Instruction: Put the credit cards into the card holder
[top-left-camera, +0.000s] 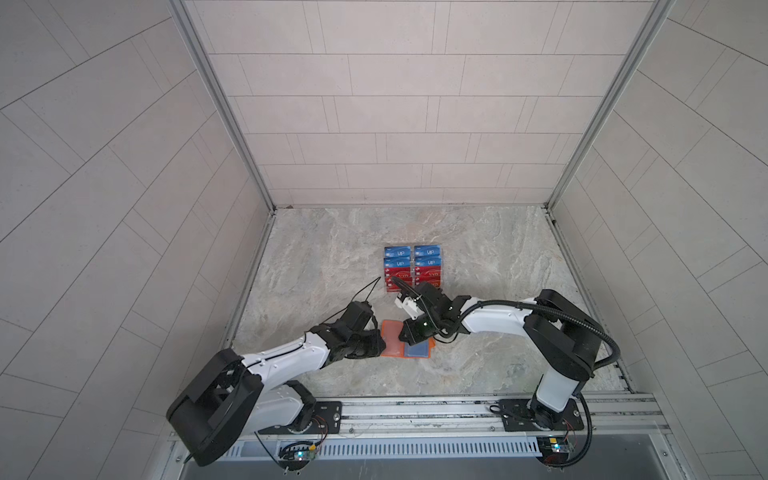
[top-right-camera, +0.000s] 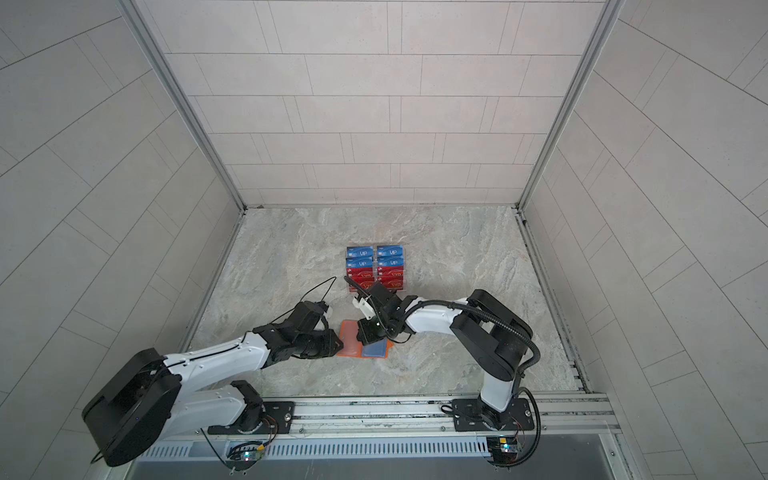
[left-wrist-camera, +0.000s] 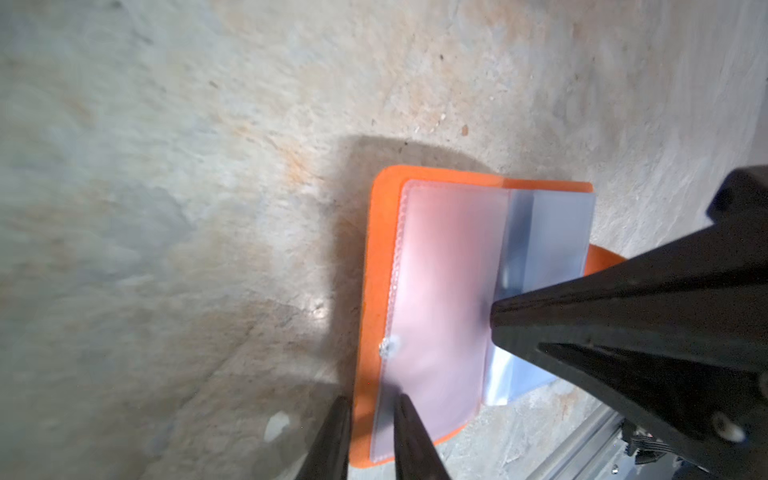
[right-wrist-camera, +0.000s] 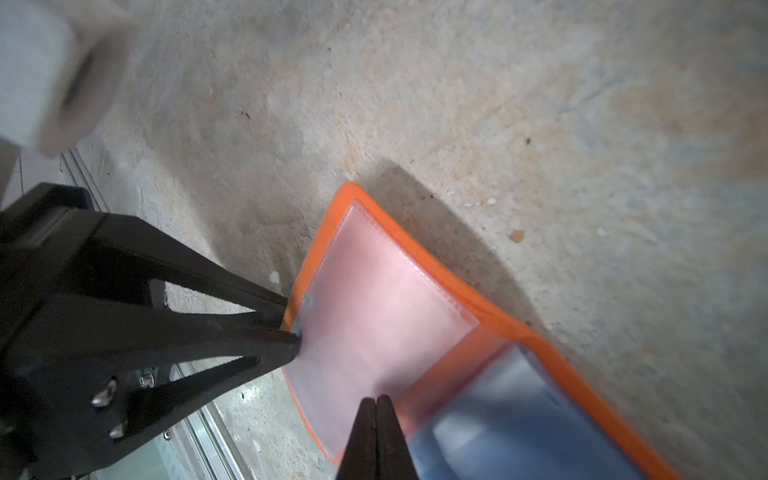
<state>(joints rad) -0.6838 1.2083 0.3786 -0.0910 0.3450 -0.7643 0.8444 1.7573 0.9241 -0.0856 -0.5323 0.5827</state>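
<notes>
The orange card holder (top-left-camera: 390, 334) (top-right-camera: 347, 337) lies open on the stone table, clear sleeves up. A blue credit card (top-left-camera: 417, 350) (right-wrist-camera: 519, 415) sits in a sleeve on its right half. My left gripper (left-wrist-camera: 370, 405) (top-left-camera: 380, 345) is at the holder's left edge, its jaws a narrow gap apart around the edge of the cover and sleeve (left-wrist-camera: 436, 291). My right gripper (right-wrist-camera: 376, 400) (left-wrist-camera: 494, 316) is shut and empty, with its tips on the sleeve near the spine. More credit cards (top-left-camera: 413, 268) (top-right-camera: 375, 266), blue behind and red in front, stand in rows farther back.
A clear tiered stand (top-left-camera: 390, 286) holds the rows of cards just behind the right wrist. A thin black cable (top-left-camera: 365, 291) loops up from the left wrist. An aluminium rail (top-left-camera: 415, 409) runs along the table's front edge. Tiled walls close three sides.
</notes>
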